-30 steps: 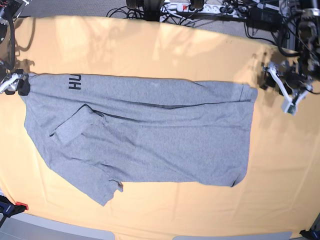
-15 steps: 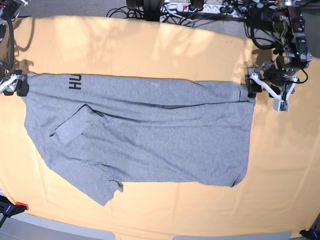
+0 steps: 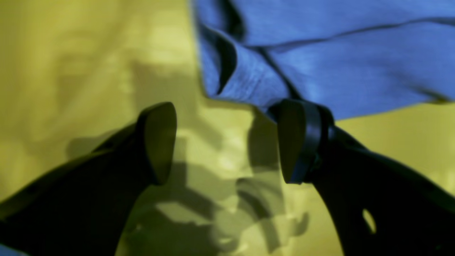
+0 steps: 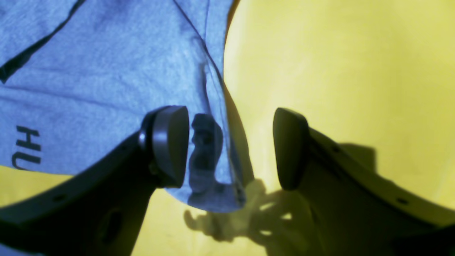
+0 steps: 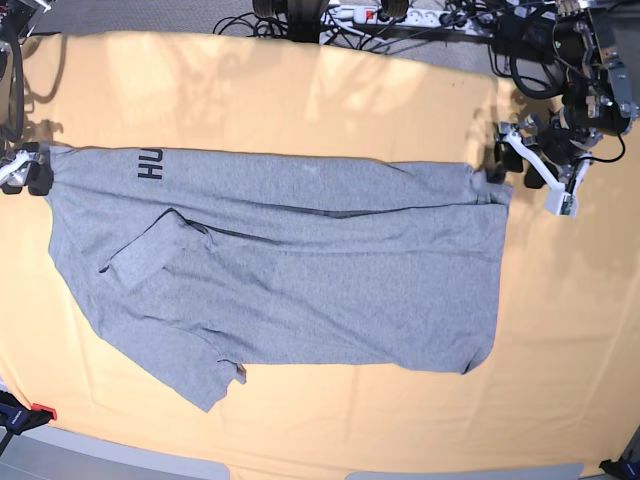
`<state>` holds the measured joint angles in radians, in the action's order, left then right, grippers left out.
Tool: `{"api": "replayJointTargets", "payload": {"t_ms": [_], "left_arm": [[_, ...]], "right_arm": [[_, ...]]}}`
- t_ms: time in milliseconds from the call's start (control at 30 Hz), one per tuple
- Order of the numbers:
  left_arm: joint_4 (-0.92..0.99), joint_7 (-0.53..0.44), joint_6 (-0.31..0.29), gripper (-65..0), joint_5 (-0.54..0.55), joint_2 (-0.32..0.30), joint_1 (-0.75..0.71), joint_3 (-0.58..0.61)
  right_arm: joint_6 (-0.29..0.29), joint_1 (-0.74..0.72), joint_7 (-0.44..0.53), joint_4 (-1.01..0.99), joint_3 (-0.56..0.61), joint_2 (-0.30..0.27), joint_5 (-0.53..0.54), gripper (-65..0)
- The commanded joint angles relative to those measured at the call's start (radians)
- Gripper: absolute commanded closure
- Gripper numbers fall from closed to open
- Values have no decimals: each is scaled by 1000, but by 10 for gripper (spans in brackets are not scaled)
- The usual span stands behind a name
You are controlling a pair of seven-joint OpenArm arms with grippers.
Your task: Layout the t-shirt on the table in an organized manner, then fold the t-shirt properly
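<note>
The grey t-shirt (image 5: 300, 270) lies spread sideways on the table (image 5: 300, 100), with black lettering (image 5: 150, 165) near its far left corner and one sleeve (image 5: 150, 250) folded onto the body. My left gripper (image 5: 497, 160) is open at the shirt's far right corner. In the left wrist view it (image 3: 227, 142) straddles bare cloth, with one finger (image 3: 298, 142) at the shirt's hem (image 3: 249, 85). My right gripper (image 5: 33, 172) is open at the far left corner. In the right wrist view the shirt's edge (image 4: 213, 170) lies between its (image 4: 229, 147) open jaws.
Cables and power strips (image 5: 400, 15) run behind the table's far edge. A red and black clamp (image 5: 25, 412) sits at the near left corner. The yellow-orange cloth extends past the shirt on every side.
My left gripper has come in from the right to the shirt's far right corner, still open. The right gripper has shifted slightly at the left corner. The shirt's far right corner has been pushed in slightly.
</note>
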<state>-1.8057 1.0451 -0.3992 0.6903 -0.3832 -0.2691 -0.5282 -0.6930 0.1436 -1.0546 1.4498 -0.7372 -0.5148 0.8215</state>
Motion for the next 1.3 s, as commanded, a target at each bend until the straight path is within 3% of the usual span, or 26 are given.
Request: {"api": "replayJointTargets", "payload": {"t_ms": [0,167,367,533,600,767,867,1067,1267], "left_arm": [[-16,-24,-11,-449,39,-35,10,-27],[-15,-30,-34,-450,71,-71,18,-48],[49,-71,31,-450,71,-63,18,-48],[186,-75,24,-450,94,-63,55,-48],[256,-56,-5,-450,134,-63,86,-48],[392,116,-172,-449,377,-68,143,-44],[396,172,-223,-450,462,-86,142,-26],[396,183,-231,-450,488,-150,142,-25],[404,131,-200,-450,422,-145,142,-14]], "right_arm": [[-5,-11,25,14,-10,-31,21,-390],[-5,-11,23,14,-10,-31,20,-390],[-5,-14,22,14,-10,-31,50,-390],[-5,-14,23,14,-10,-31,51,-390],[-5,-21,22,14,-10,-31,51,-390],[-5,-23,22,14,-10,-31,51,-390],[-5,-25,23,14,-10,-31,51,-390],[-5,-25,22,14,-10,-31,51,-390],[-5,-25,22,14,-10,-31,88,-390]]}}
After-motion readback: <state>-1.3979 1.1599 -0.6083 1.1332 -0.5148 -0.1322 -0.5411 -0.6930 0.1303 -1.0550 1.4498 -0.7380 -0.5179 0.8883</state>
